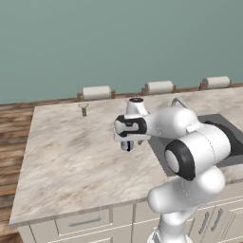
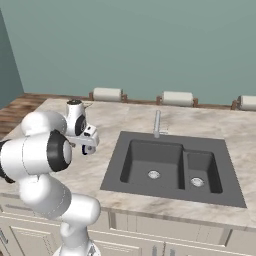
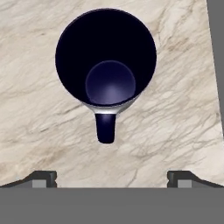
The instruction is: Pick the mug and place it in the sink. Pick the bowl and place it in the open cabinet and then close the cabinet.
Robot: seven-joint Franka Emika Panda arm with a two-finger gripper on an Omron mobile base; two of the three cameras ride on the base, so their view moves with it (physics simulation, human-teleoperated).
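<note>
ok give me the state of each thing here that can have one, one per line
mug: upright on the counter, empty, not gripped
gripper: open, above the mug
sink: both basins empty
faucet: no water running

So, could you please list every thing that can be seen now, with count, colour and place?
mug: one, dark navy, upright on the counter left of the sink, directly under the tool
sink: one, dark grey, two basins, set in the counter
faucet: one, chrome, behind the large basin
counter: one, pale marble, cream drawers beneath
chair backs: three, white, behind the far edge of the counter
small green item: one, far left part of the counter
wall: grey-green, behind
arm: one, white with dark joints
tool: one, open, above the mug
</note>
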